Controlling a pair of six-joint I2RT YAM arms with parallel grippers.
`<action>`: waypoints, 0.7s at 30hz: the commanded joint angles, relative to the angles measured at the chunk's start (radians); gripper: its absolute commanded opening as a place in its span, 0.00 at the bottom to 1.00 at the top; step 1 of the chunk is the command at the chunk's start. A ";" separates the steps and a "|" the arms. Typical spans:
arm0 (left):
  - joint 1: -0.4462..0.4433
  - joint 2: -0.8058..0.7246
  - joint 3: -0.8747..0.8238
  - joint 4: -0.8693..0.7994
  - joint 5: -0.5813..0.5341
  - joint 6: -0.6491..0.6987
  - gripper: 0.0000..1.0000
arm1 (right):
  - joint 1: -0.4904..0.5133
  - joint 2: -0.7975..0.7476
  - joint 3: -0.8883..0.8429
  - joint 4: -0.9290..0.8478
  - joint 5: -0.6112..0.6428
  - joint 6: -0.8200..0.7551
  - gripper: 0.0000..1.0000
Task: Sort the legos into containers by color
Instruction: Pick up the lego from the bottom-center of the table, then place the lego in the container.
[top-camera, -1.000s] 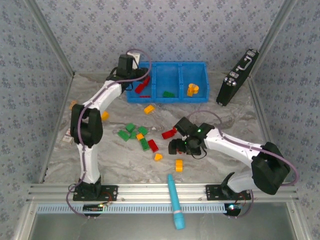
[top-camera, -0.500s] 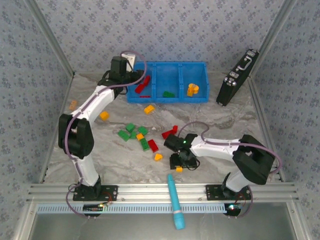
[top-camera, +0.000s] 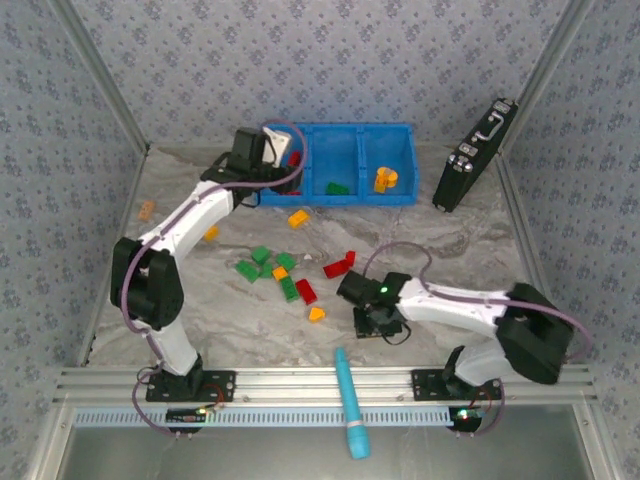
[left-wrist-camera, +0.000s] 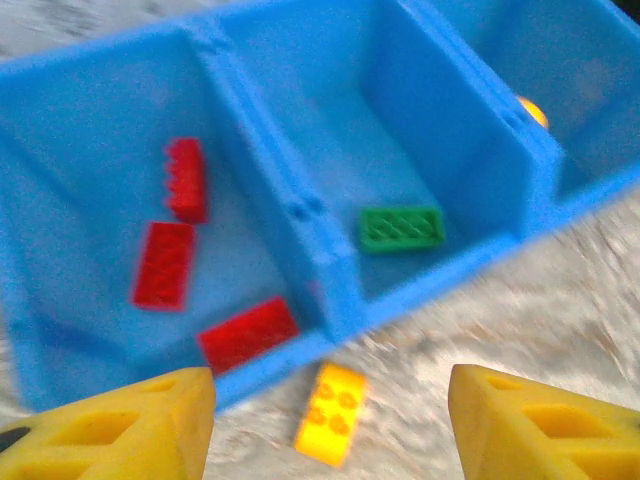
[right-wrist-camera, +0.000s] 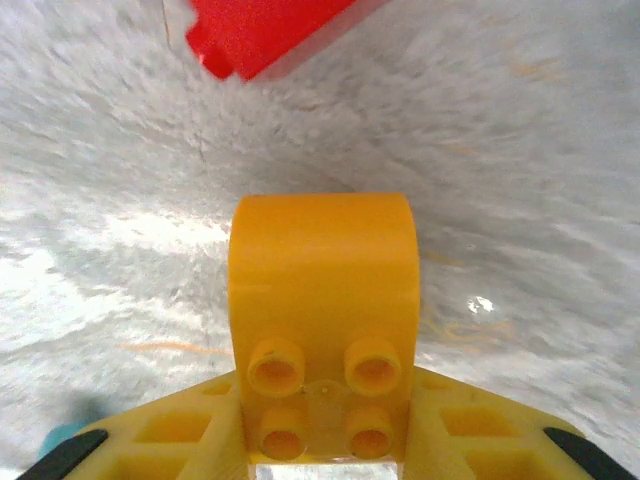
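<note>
Holds in the right pincer (right-wrist-camera: 322, 440), closed on its base, a rounded yellow-orange plastic lego brick (right-wrist-camera: 320, 290) jutting well ahead, and risks twisting it loose toward the far blue plastic bin (top-camera: 360, 198), given so shallow a pinch.

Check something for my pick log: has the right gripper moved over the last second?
Yes. The right gripper has moved toward the near edge, ending closer to the tip of the teal pen, with a yellow-orange brick in its grip.

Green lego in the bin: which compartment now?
Left wrist view: the green lego sits in the middle compartment of the blue bin, near the front wall, red legos in the compartment left of it.
</note>
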 joint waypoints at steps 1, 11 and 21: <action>-0.077 -0.062 -0.060 -0.070 0.096 0.118 0.64 | -0.075 -0.193 0.008 -0.177 0.108 -0.005 0.35; -0.283 -0.093 -0.227 0.089 0.250 0.081 0.65 | -0.707 -0.427 0.098 -0.117 0.021 -0.320 0.31; -0.418 -0.053 -0.276 0.202 0.209 -0.174 0.66 | -0.862 -0.030 0.388 0.496 0.073 -0.715 0.27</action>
